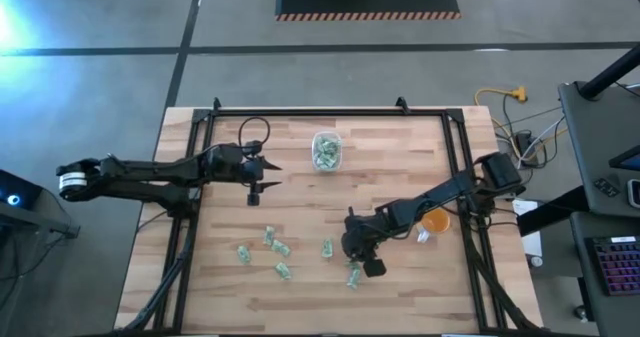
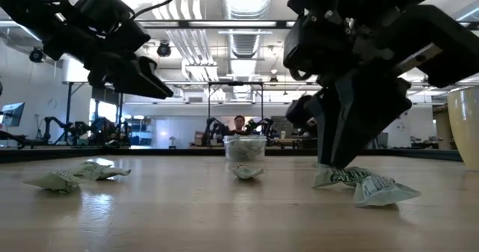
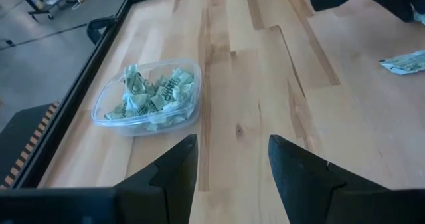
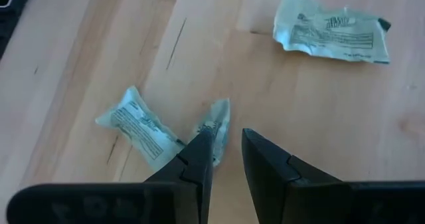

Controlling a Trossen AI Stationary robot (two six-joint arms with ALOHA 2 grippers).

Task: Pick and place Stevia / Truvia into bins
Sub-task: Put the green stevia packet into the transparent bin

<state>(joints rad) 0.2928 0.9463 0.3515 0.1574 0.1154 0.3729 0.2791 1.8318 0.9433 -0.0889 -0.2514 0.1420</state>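
High view: wooden table [image 1: 400,167] inside a black frame. Clear bin [image 1: 326,151] sat at about 12 o'clock from table centre, already holding green-white packets. Orange cup [image 1: 436,219] stood at 3 o'clock, just beside the right arm. Loose packets [image 1: 279,247] lay scattered from 5 to 8 o'clock. Left gripper [image 1: 262,173] hovered at 9 o'clock of the bin, apart from it. Right gripper [image 1: 358,262] was low at 5 o'clock, over a packet.

Low view: right gripper [image 2: 340,158] reached down to a crumpled packet [image 2: 367,183] on the wood; bin [image 2: 245,148] stood far behind, centre.

Left wrist view: fingers [image 3: 176,167] spread, nothing between them; bin [image 3: 149,98] ahead at 11 o'clock, unobstructed.

Right wrist view: fingers [image 4: 199,154] narrowly parted, not clenched on anything. One packet [image 4: 214,127] touched the one fingertip's outer side; another packet [image 4: 137,124] lay just beside, a third [image 4: 330,29] well apart at 1 o'clock.
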